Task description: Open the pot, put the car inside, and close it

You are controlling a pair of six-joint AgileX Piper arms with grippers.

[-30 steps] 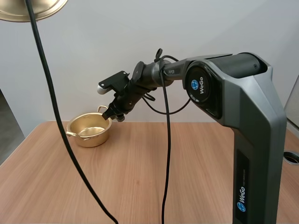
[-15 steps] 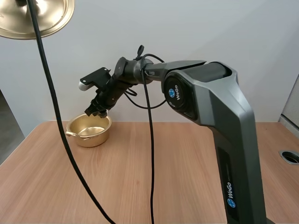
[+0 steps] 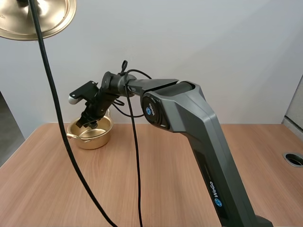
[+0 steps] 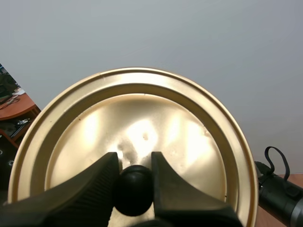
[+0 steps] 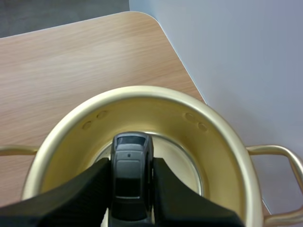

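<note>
The open gold pot [image 3: 90,134] stands at the table's far left. My right gripper [image 3: 88,123] hangs just above its mouth, shut on a small black toy car [image 5: 130,172]; in the right wrist view the car sits over the pot [image 5: 142,127] interior, pinched between the fingers [image 5: 85,194]. The gold lid [image 3: 35,19] is held high in the air at the upper left. My left gripper [image 4: 133,182] is shut on the lid's black knob [image 4: 134,189], with the lid [image 4: 128,137] facing the camera.
The wooden table [image 3: 156,175] stretches wide in front of and to the right of the pot. A round metal grommet [image 3: 294,159] sits at the table's right edge. A white wall stands close behind the pot.
My right arm has swung left and lowered, bringing the car from beside the pot's right rim to directly over its mouth. The lid stays held up high.
</note>
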